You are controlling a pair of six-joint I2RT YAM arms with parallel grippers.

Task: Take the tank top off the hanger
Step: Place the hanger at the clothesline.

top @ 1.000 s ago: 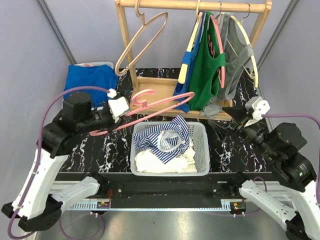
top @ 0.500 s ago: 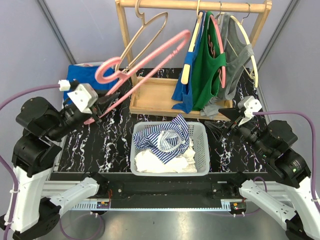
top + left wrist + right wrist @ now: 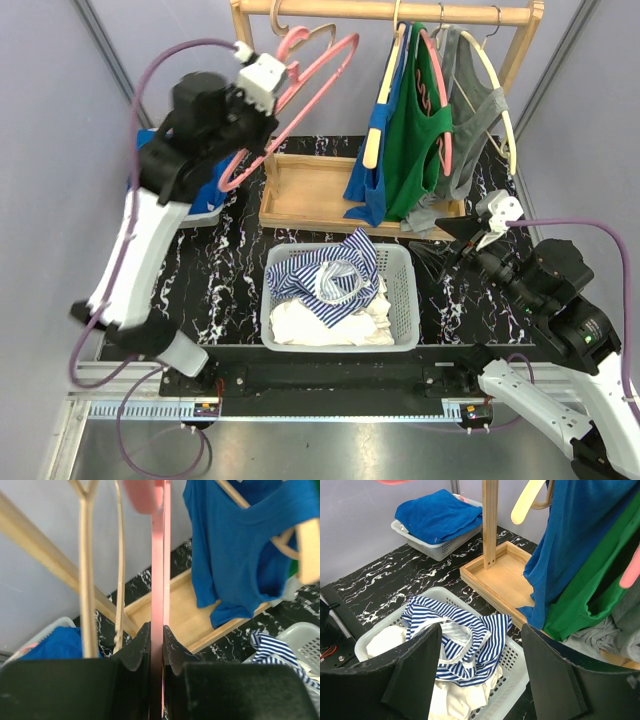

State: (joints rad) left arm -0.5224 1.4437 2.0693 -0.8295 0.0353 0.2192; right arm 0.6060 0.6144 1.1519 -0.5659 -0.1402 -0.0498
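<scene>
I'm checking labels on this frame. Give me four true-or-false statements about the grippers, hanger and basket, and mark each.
1. The left gripper is shut on the pink hanger. True.
2. That hanger carries a garment. False: it is bare.
3. The striped top lies in the basket. True.
4. The right gripper grips cloth. False: it is open and holds nothing.
</scene>
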